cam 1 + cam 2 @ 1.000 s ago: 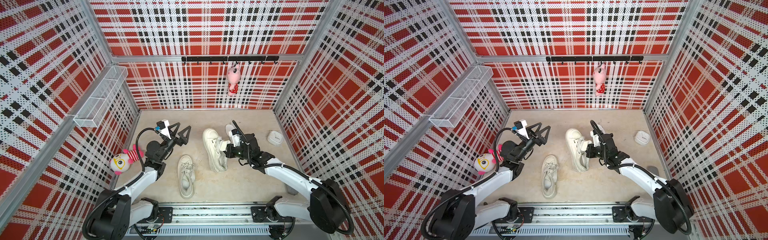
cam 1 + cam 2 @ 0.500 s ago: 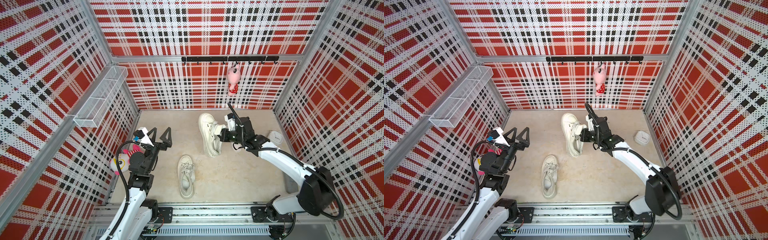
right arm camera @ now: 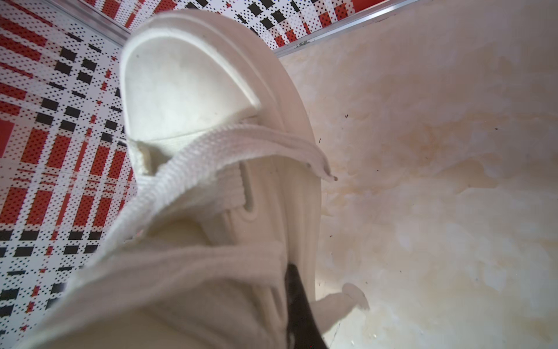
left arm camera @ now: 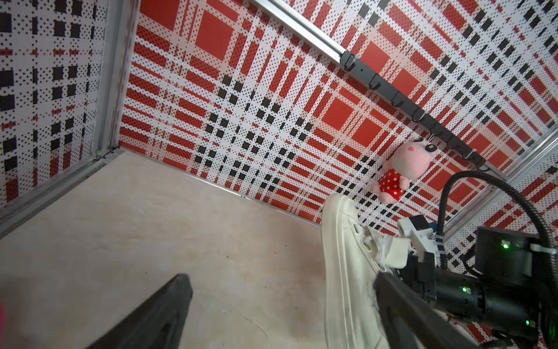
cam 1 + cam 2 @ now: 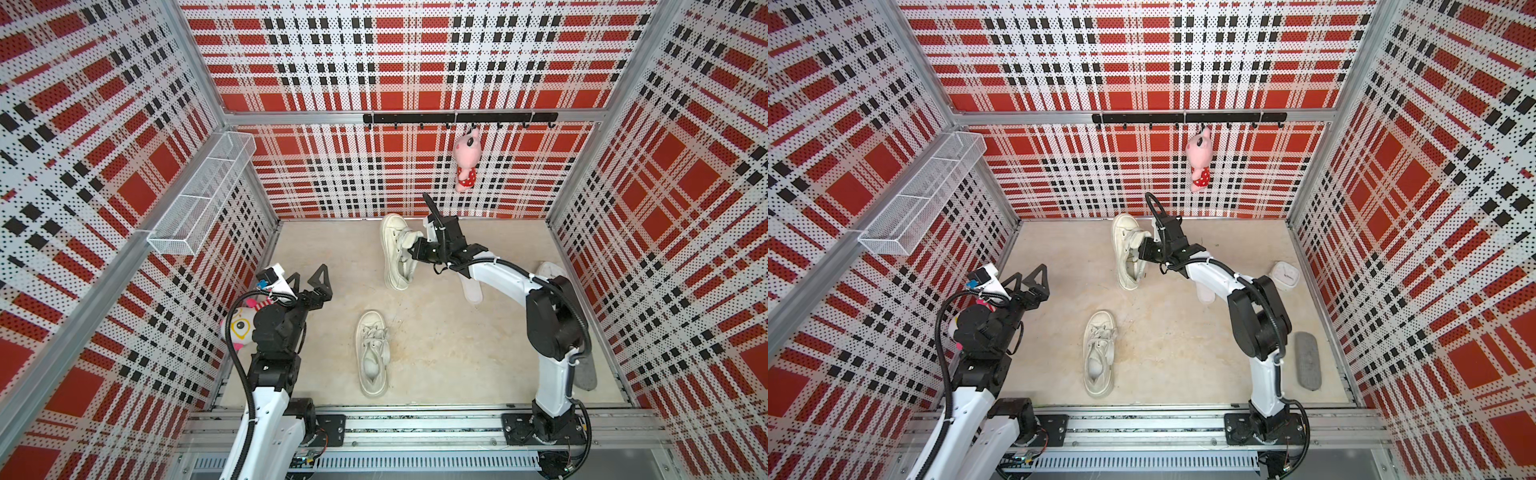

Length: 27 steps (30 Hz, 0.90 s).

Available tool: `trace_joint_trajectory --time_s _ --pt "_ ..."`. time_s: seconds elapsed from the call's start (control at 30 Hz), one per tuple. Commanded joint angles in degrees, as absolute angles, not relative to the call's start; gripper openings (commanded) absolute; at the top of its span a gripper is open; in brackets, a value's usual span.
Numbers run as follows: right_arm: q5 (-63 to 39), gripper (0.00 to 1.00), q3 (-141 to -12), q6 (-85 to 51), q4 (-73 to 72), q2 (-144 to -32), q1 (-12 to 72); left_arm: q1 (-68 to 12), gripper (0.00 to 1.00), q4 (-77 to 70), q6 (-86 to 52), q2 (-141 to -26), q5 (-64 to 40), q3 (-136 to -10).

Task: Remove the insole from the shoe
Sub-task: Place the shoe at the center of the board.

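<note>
My right gripper (image 5: 415,251) (image 5: 1144,249) is shut on the tongue and laces of a white shoe (image 5: 395,253) (image 5: 1127,249) near the back wall. The shoe is tipped on its side with its toe toward the wall. In the right wrist view its toe cap (image 3: 181,90) is at the upper left and one black finger (image 3: 297,302) shows against the upper. A white insole (image 5: 471,291) (image 5: 1204,293) lies flat on the floor, partly under the right arm. My left gripper (image 5: 309,278) (image 5: 1027,280) (image 4: 280,278) is open and empty by the left wall, well away from the shoe (image 4: 347,272).
A second white shoe (image 5: 372,359) (image 5: 1099,353) lies laced at the front middle. A grey pad (image 5: 584,374) (image 5: 1308,359) and a small white clock (image 5: 1285,276) sit at the right. A plush doll (image 5: 239,326) sits by the left arm. A pink plush (image 5: 465,162) hangs on the back wall.
The right arm has carried the held shoe away from the middle toward the back wall. The left arm has pulled back to the left wall, still open.
</note>
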State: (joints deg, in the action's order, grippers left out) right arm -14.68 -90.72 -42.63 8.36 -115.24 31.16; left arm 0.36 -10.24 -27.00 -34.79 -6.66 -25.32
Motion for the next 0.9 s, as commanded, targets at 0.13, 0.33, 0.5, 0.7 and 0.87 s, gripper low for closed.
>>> trace_joint_trajectory --time_s 0.13,0.33,0.5,0.7,0.87 --pt "-13.06 0.00 -101.45 -45.94 7.23 -123.92 31.44 0.86 0.98 -9.10 -27.53 -35.39 -6.96 -24.06" --pt "-11.27 0.00 -106.07 -45.57 9.75 -129.48 31.90 0.88 0.98 -9.75 -27.62 -36.82 -7.51 -23.72" --pt "-11.45 0.01 -110.91 -44.11 13.62 -133.70 32.34 0.90 0.98 -10.28 -28.11 -37.92 -7.82 -23.58" --pt "-11.43 0.10 -114.40 -42.91 16.88 -136.80 32.52 0.92 0.98 -9.91 -28.78 -39.38 -8.32 -23.40" --pt "-11.05 0.17 -117.25 -41.42 19.61 -138.49 32.70 0.94 0.98 -10.20 -29.27 -39.73 -8.88 -22.94"
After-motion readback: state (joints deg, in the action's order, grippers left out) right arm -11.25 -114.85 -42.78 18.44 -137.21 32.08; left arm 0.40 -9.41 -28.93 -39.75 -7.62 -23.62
